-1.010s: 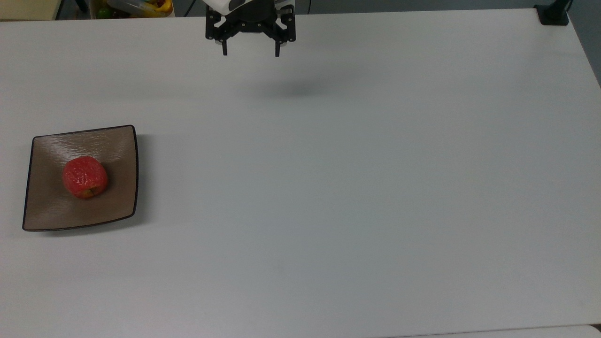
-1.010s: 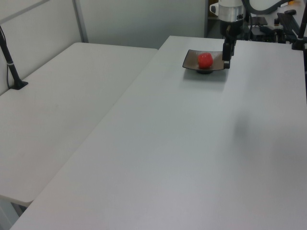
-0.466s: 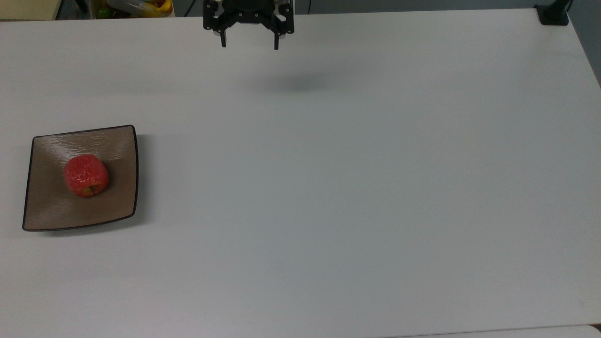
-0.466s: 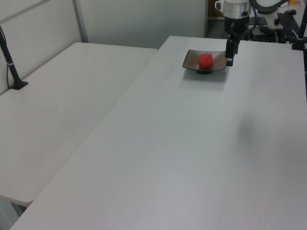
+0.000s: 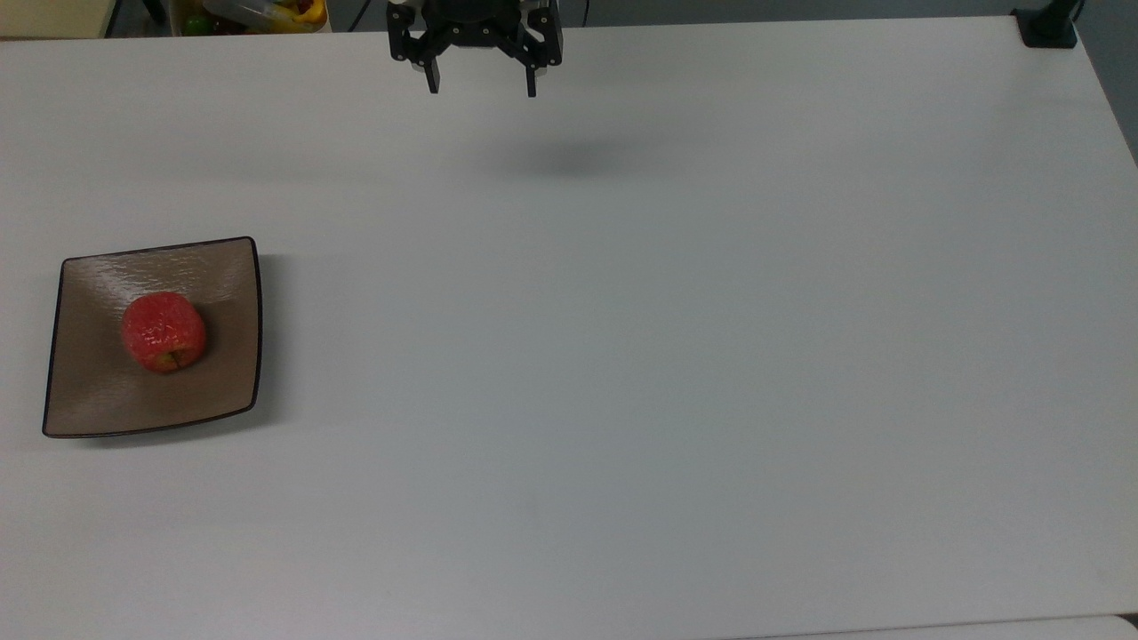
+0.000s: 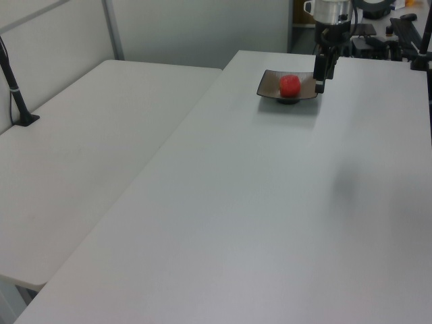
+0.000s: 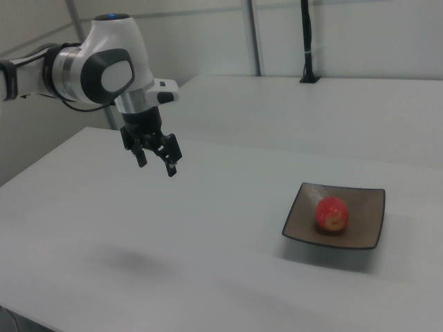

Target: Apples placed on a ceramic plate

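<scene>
The apple (image 5: 164, 332) already sits on the plate (image 5: 107, 404), about at the plate's middle, so the task looks finished and the step in hand is, by my reading, the arm drawing clear. Doing that well mostly means keeping height and staying away from the plate: a rounded fruit on a glossy, slightly dished surface may roll if the plate is nudged, so any path should pass over bare tabletop (image 5: 676, 373) rather than back across the plate. There is no reason to close on anything.

The pincer (image 5: 481, 87) hangs at the upper centre of the top view, well apart from the plate at the left edge of the frame. Its fingers are spread with nothing between them and point down toward the tabletop. In the right view the pincer (image 7: 156, 163) is in the upper left of the frame, raised above the surface, with its faint shadow lower down, while the plate (image 7: 363, 235) and apple (image 7: 332, 213) lie at the lower right. The white arm (image 7: 97, 69) reaches in from the left edge of the frame, wrist bent downward.
</scene>
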Robot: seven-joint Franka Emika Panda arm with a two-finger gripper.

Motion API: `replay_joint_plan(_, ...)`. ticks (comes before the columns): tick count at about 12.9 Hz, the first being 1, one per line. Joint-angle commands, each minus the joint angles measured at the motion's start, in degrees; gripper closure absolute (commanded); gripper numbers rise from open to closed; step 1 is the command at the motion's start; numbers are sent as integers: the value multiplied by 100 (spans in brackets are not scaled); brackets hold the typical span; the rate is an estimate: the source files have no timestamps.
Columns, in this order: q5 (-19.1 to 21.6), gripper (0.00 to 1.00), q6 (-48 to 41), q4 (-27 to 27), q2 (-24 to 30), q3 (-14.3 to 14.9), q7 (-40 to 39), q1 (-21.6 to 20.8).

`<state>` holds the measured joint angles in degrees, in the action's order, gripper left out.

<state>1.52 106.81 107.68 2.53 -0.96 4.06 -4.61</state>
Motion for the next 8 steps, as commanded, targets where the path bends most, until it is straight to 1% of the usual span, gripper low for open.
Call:
replay_joint_plan(1,121,0,191,210,160,114,16,-58)
replay_joint_plan(4,94,0,130,183,160,114,-2,-58)
replay_joint_plan(8,76,0,-2,201,169,123,-336,-67)
